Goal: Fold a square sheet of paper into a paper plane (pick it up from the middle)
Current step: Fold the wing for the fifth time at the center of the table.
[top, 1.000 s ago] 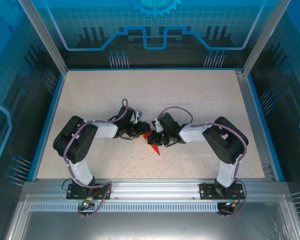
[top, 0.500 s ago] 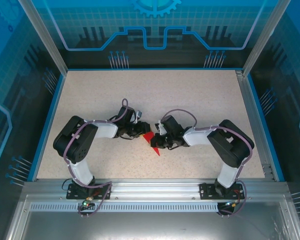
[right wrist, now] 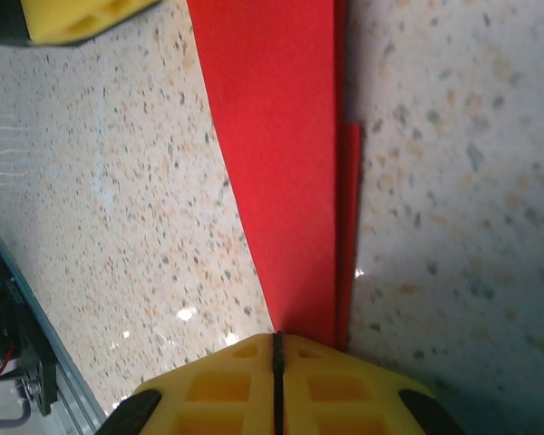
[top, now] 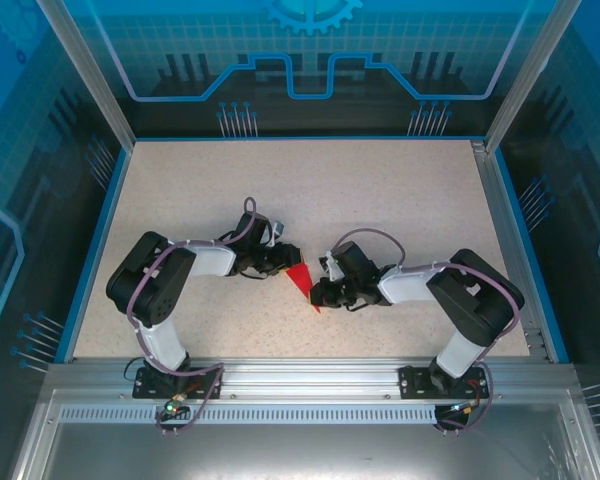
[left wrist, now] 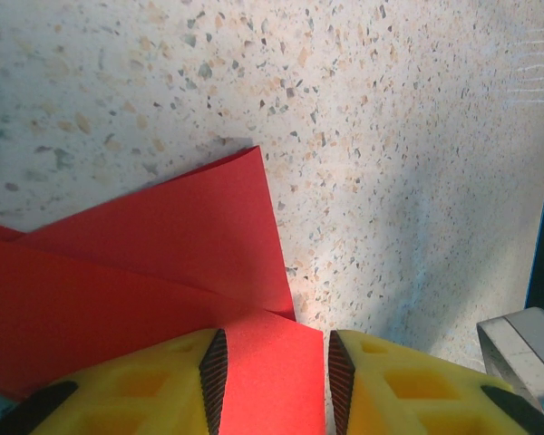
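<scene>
Right gripper (right wrist: 276, 337) has its jaws pressed tight together, right at the narrow tip of the red paper plane (right wrist: 281, 163). Left gripper (left wrist: 273, 358) stands part-spread, the folded paper's wide end lying in the gap. It all sits mid-table (top: 380, 200), between the two arms.

- We see our left gripper (left wrist: 276, 379) at the bottom edge, its yellow fingers (left wrist: 136, 385) parted.
- Folded red paper (left wrist: 163, 272) lies on the speckled table (left wrist: 390, 136) and reaches between them.

Both arms bent inward, low. Left end effector (left wrist: 276, 362) jaws part-open; right end effector (right wrist: 276, 349) jaws closed together.
</scene>
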`<state>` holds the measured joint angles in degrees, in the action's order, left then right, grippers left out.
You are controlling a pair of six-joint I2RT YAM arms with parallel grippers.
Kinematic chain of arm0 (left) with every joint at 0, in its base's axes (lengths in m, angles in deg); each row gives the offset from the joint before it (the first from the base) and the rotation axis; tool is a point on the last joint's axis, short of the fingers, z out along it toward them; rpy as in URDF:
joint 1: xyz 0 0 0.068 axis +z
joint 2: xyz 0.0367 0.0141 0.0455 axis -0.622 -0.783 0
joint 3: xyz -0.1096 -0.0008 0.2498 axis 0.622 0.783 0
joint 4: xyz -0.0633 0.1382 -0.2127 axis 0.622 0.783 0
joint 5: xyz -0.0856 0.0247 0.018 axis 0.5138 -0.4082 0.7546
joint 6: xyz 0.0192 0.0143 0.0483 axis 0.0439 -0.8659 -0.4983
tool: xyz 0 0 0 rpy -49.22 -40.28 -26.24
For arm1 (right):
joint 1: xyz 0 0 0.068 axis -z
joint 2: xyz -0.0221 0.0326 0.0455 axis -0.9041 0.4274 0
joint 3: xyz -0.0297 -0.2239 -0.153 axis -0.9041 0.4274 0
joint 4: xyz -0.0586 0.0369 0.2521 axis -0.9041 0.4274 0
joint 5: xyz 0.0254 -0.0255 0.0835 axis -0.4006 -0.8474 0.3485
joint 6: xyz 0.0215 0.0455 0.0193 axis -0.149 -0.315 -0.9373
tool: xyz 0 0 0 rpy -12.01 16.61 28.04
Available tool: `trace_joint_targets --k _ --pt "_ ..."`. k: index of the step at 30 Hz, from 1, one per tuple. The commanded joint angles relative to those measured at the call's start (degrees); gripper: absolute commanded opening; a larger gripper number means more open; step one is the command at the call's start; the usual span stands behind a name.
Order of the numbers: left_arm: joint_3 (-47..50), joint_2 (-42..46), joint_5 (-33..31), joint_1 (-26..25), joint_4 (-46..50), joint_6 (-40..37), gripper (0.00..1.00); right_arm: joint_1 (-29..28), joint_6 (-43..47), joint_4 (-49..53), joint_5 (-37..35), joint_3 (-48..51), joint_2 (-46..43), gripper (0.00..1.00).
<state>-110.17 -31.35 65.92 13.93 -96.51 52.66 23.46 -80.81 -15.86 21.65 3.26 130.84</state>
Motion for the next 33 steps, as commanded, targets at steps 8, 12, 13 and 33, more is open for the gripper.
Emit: trace_joint_targets --k 8,12,13,33 --pt "0.2 -3.6 -3.8 0.4 3.6 -1.5 0.39 -0.8 1.9 4.3 1.8 5.4 -3.1 0.09" --pt "0.1 -3.6 -3.9 0.4 3.7 -1.5 0.39 -0.7 1.1 3.6 1.9 7.6 -3.8 0.1" --pt "0.1 -3.6 -4.0 0.4 3.7 -1.5 0.39 -0.8 1.0 3.4 1.9 8.2 -3.8 0.1" --pt "-2.7 3.3 -3.1 0.3 10.6 -2.1 0.5 0.9 7.2 21.5 -19.9 2.6 -22.1 0.36"
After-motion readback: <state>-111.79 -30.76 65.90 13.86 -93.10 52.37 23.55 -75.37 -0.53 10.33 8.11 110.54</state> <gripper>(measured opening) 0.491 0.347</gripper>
